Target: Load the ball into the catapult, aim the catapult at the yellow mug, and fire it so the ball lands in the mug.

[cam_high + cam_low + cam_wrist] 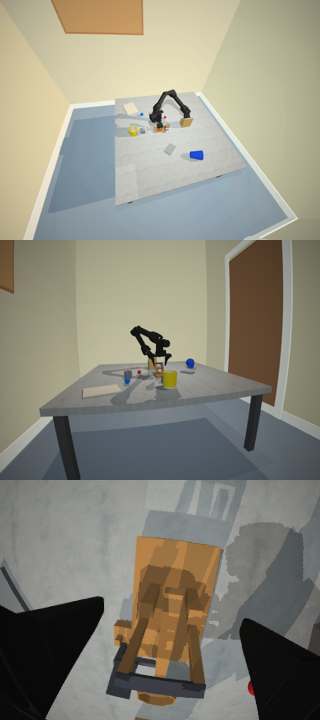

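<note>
The small wooden catapult stands on the grey table. My gripper is open and empty, its two fingers spread to either side of the catapult just above it. The yellow mug stands upright a short way to the catapult's left in the overhead view. A small red ball lies on the table behind the catapult. A small blue ball lies farther off.
A grey cube sits between the mug and the catapult. A blue cup lies on its side near a flat grey slab. A tan board lies flat. The arm rises from a wooden block.
</note>
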`<action>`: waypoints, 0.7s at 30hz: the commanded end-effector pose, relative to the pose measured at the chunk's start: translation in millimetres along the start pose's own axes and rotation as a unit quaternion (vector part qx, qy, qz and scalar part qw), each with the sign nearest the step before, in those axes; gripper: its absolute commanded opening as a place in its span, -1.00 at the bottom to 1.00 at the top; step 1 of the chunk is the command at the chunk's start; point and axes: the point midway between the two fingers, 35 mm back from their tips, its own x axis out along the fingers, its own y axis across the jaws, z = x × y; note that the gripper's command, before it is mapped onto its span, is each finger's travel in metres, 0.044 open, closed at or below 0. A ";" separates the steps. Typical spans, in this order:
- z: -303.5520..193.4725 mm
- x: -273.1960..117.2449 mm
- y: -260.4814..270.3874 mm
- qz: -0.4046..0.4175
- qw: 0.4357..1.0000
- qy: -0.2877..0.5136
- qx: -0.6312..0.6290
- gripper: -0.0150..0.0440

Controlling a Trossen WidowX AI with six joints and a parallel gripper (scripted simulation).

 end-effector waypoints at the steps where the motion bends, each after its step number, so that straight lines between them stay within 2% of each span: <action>1: -1.6 6.5 1.6 -0.002 1.000 -0.001 -0.006 1.00; 21: -0.7 39.2 1.7 -0.002 1.000 -0.001 -0.006 1.00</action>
